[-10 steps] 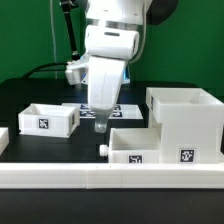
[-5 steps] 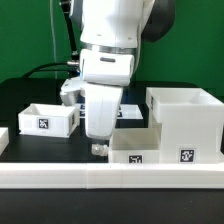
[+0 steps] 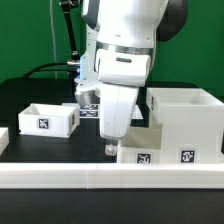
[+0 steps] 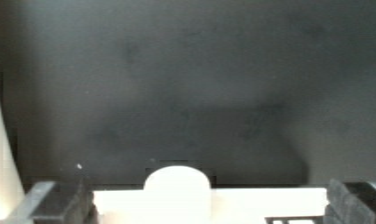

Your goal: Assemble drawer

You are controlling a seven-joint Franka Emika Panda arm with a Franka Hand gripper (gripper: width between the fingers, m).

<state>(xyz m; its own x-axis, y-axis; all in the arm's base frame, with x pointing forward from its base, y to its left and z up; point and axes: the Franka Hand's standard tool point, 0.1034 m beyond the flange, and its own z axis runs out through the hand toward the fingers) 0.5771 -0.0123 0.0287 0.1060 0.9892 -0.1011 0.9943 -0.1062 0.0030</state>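
The drawer shows as three white parts in the exterior view. The tall boxy housing (image 3: 186,122) stands at the right. One small open tray (image 3: 46,120) sits at the left. A second tray (image 3: 150,154) lies just left of the housing, partly hidden by my arm. My gripper (image 3: 110,149) is low at this tray's left end. In the wrist view my gripper (image 4: 206,206) is open. Its dark fingers (image 4: 50,205) stand on either side of the tray's knobbed wall (image 4: 180,186), with a gap on each side. It holds nothing.
A long low white border wall (image 3: 100,181) runs along the front. The marker board (image 3: 90,109) lies on the black table behind my arm. A white strip (image 4: 0,150) shows at the edge of the wrist view.
My gripper has moved toward the exterior view's right and down, from mid-table to the left end of the tray by the housing. That tray has slid right, into the housing. The other parts have not moved.
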